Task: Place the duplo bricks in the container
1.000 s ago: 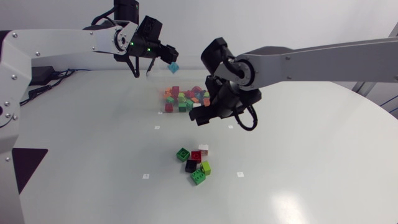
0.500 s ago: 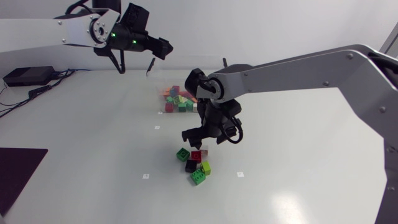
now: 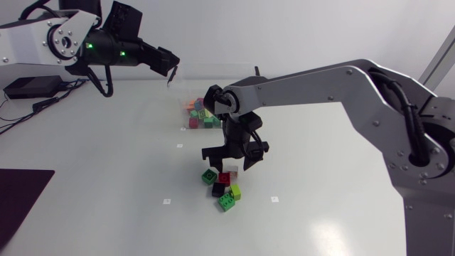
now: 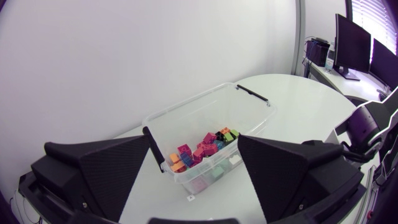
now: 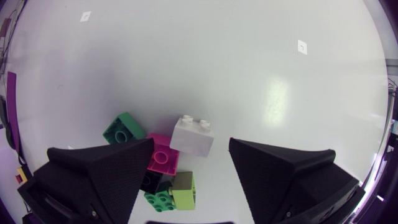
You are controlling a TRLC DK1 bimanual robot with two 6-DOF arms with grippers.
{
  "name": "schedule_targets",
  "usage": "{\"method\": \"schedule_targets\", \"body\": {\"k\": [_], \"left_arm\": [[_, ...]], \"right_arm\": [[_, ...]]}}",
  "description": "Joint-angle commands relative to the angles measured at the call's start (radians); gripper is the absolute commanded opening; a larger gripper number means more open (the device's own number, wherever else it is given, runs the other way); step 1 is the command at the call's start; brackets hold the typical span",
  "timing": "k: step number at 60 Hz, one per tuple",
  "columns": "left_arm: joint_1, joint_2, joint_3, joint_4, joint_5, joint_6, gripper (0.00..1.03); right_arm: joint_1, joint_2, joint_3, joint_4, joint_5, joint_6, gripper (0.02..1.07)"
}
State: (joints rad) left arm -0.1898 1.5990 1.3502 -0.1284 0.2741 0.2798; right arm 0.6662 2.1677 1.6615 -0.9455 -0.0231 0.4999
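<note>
The right gripper (image 3: 232, 156) hangs just above the cluster of 6 loose duplo bricks (image 3: 224, 188) near the middle of the table, its jaws spread wide and holding nothing. The white brick (image 5: 193, 135) and magenta brick (image 5: 161, 157) lie between its fingers, and a dark green brick (image 5: 124, 129) sits just beside one finger. The left gripper (image 4: 194, 135), also wide open and empty, is raised at the far left, and the clear container (image 4: 205, 94), holding a layer of coloured bricks, stands ahead of it, far from the loose cluster
</note>
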Motion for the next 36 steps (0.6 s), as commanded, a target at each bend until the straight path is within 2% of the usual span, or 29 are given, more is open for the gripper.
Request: {"method": "schedule_targets", "body": {"k": [1, 4, 9, 13, 23, 27, 33, 36], "left_arm": [[0.006, -0.057, -0.049, 0.016, -0.010, -0.022, 0.99], [0.006, -0.071, -0.063, 0.016, -0.012, -0.022, 0.99], [0.006, -0.105, -0.092, 0.018, -0.019, -0.019, 0.99], [0.006, -0.129, -0.109, 0.016, -0.024, -0.018, 0.99], [0.006, -0.189, -0.148, 0.010, -0.030, -0.010, 0.99], [0.006, -0.218, -0.169, 0.001, -0.032, 0.018, 0.99], [0.001, -0.249, -0.194, -0.036, -0.032, 0.071, 0.99], [-0.010, -0.263, -0.210, -0.057, -0.030, 0.113, 0.99]], "right_arm": [[0.000, 0.044, 0.044, -0.033, -0.009, 0.051, 0.89], [0.001, 0.050, 0.049, -0.038, -0.008, 0.058, 0.87], [0.004, 0.049, 0.040, -0.032, 0.002, 0.072, 0.71], [0.001, 0.047, 0.035, -0.022, 0.003, 0.077, 0.64], [-0.011, 0.064, 0.032, -0.012, -0.011, 0.077, 0.62], [-0.017, 0.066, 0.030, -0.004, -0.021, 0.077, 0.57], [-0.020, 0.072, 0.024, 0.007, -0.034, 0.077, 0.56], [-0.022, 0.072, 0.023, 0.013, -0.034, 0.077, 0.49]]}}
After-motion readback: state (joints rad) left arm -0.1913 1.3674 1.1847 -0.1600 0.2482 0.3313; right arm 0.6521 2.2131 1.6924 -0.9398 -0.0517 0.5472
